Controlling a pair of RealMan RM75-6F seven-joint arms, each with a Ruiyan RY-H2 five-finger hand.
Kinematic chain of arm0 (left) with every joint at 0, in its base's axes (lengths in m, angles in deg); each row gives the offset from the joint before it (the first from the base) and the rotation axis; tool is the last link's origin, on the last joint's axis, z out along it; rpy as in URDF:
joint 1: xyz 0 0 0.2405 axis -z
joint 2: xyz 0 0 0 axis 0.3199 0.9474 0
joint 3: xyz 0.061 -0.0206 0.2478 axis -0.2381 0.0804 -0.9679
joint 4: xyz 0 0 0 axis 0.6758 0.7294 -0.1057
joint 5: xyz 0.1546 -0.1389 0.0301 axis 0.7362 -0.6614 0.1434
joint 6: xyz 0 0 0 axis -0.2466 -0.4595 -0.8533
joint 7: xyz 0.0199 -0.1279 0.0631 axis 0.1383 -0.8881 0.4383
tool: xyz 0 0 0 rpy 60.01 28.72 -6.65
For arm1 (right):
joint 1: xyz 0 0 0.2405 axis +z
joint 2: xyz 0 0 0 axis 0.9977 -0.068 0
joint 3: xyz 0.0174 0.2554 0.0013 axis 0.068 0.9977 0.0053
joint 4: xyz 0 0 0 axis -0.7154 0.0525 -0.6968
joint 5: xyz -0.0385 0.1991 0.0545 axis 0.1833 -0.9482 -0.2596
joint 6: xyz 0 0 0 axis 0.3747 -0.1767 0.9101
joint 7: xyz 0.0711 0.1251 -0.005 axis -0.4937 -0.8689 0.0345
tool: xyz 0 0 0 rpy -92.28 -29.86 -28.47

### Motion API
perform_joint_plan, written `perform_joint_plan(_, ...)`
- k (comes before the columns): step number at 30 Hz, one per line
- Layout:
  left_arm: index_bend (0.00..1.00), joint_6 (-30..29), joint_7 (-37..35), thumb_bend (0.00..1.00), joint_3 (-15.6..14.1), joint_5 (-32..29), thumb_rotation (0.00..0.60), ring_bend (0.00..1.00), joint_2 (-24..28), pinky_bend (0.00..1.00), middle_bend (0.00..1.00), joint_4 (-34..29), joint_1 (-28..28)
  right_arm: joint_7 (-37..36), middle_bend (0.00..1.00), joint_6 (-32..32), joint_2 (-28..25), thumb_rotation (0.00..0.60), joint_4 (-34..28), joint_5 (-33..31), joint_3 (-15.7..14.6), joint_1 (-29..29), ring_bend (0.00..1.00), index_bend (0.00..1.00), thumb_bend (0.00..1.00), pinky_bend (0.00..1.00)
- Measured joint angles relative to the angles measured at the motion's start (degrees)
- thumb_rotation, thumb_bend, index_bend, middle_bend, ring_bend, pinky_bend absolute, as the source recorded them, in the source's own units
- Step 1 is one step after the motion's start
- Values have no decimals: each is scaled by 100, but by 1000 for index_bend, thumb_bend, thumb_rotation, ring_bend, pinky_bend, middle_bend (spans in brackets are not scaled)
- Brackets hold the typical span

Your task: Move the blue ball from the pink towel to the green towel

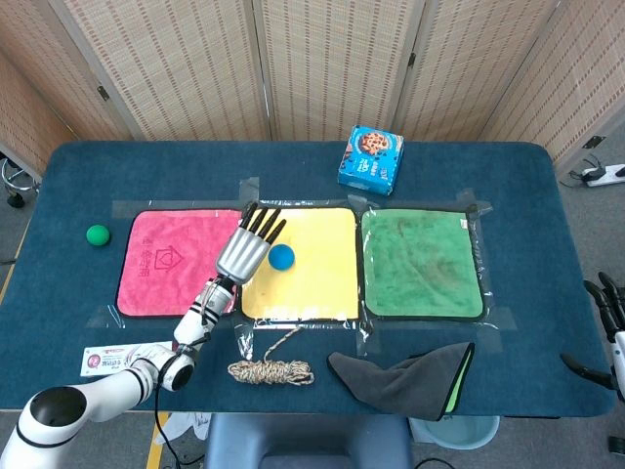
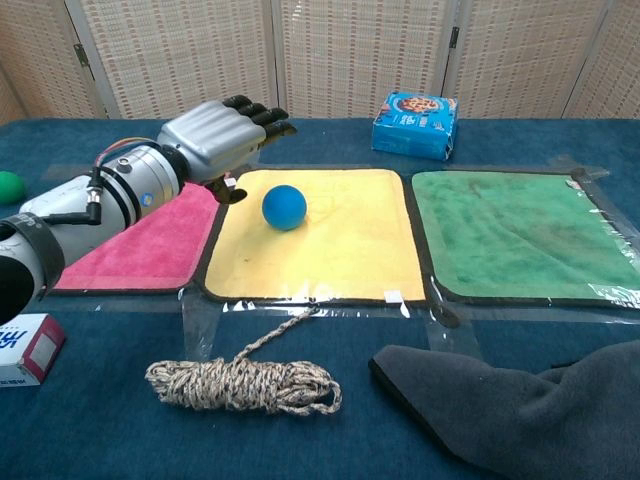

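The left hand (image 2: 222,135) hovers empty with fingers extended just beside the blue ball (image 2: 284,207), which sits on the yellow towel (image 2: 330,255), apparently nudged rather than carried toward the green towel (image 2: 510,230).

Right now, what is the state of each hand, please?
Left hand: open, fingers extended, holding nothing; blue ball lies apart on the yellow towel.
Right hand: at frame edge, cannot be told.

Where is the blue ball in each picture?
Head view: the blue ball sits on the yellow towel, left part, just right of the left hand.
Chest view: the blue ball is on the yellow towel's upper left.
Shared landmark: the cookie box.
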Motion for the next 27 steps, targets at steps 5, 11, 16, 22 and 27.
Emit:
perform_joint_plan(5,0,211,51,368,-8,-134,600,0,-48,0,0,238,15,-41,32,7,21,600,49,-7,0,-3,70,59,85,0)
perform_joint_plan(11,0,469,-19,368,24,-240,600,0,-339,0,0,754,176,-54,32,-18,-10,600,58,9,-4,-19,70,59,85,0)
perform_joint_plan(16,0,618,-141,368,68,-257,600,0,-625,0,0,1169,397,-51,32,-24,-26,600,45,13,-13,-33,70,59,85,0)
perform_joint_plan(22,0,695,-310,369,161,-235,600,0,-872,0,0,1381,684,-58,32,-32,-50,600,42,-10,-12,-53,70,59,85,0)
perform_joint_plan(27,0,614,-410,368,200,-149,600,0,-964,0,0,1344,846,-57,32,-55,-71,600,24,-4,-7,-66,71,59,85,0)
